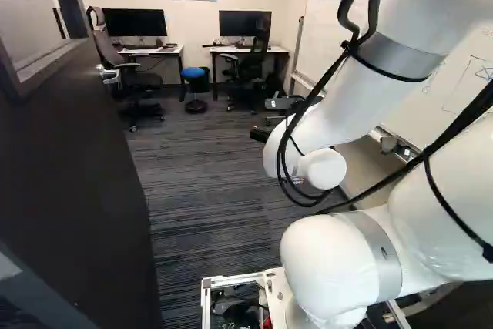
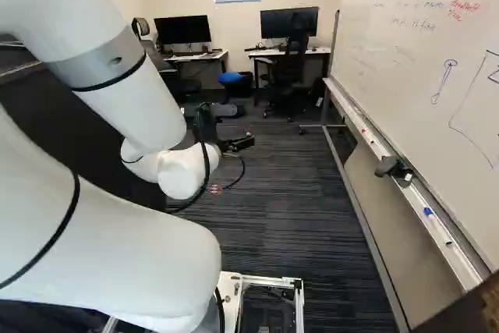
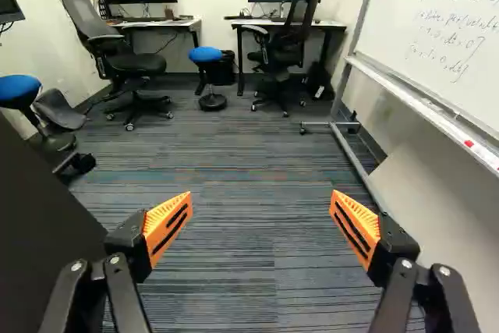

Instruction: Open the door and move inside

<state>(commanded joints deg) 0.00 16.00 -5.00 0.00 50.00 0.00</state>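
The gripper (image 2: 238, 144) reaches out past the arm's wrist in the right base view, over the carpet. In the wrist view the gripper (image 3: 261, 228) is open, its orange pads wide apart with only floor seen between them. The dark door (image 1: 69, 167) stands swung open along the left of the left base view. Its dark face (image 3: 47, 232) also shows beside one finger in the wrist view, apart from the pads. A handle can be made out at its edge in the left base view. Past the door's edge lies the room's carpeted floor (image 3: 234, 185).
A whiteboard (image 2: 429, 60) on a wheeled frame runs along the right side, its tray (image 2: 405, 185) jutting out. Desks (image 3: 288, 24) with monitors, office chairs (image 3: 125, 60) and a blue stool (image 3: 206, 54) stand at the far wall. Another blue stool (image 3: 19, 87) is beyond the door.
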